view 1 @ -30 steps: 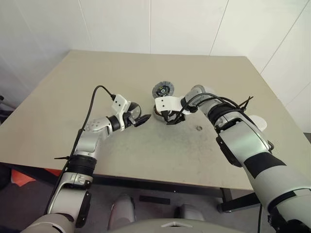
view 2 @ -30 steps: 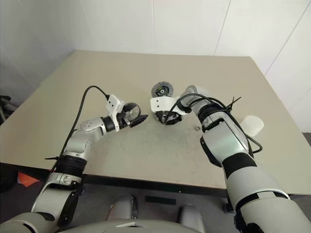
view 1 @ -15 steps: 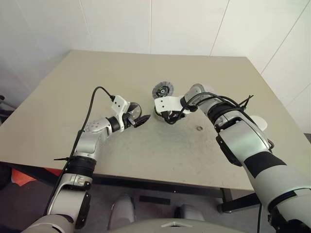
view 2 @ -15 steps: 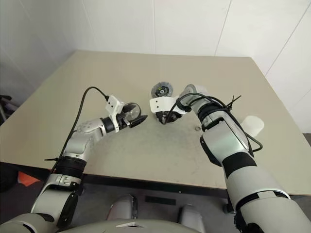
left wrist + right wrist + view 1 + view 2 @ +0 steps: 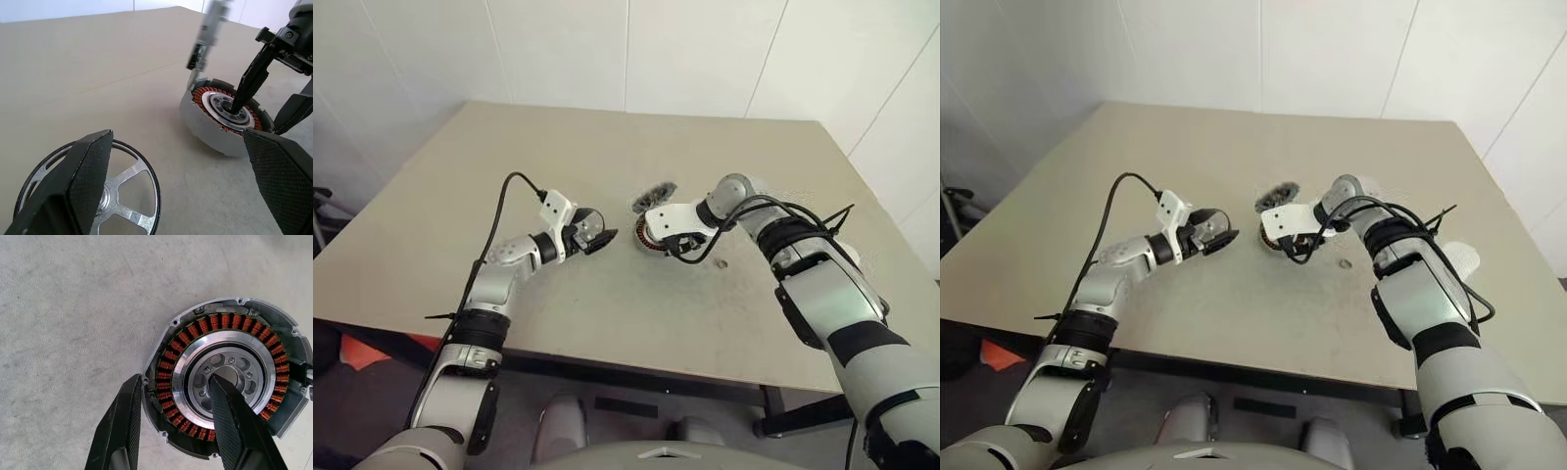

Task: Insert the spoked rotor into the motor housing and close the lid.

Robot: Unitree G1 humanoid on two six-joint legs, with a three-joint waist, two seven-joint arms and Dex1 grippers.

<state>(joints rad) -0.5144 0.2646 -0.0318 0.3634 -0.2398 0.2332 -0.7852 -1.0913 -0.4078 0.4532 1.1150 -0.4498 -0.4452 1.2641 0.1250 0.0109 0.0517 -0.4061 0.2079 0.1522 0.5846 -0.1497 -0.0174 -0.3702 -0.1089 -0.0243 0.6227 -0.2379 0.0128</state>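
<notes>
My right gripper point(image 5: 176, 431) pinched the stiff, heavy-looking housing point(image 5: 225, 382) wall (1 finger inside); left gripper point(image 5: 186, 181) gaped by the rotor point(image 5: 122, 188).

Matt, faintly speckled beige worktop point(image 5: 58, 308). Dull cast-metal motor housing point(image 5: 274, 316) ringing glossy copper windings and a polished steel inner ring. Rotor point(image 5: 124, 188): brushed metal spokes, glossy black rim. Finely textured matt black rubbery finger pads point(image 5: 93, 166).

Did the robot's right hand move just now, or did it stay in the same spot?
Yes. The right gripper has slid a little toward the small washer lying on the table, and it is still at the motor housing.
</notes>
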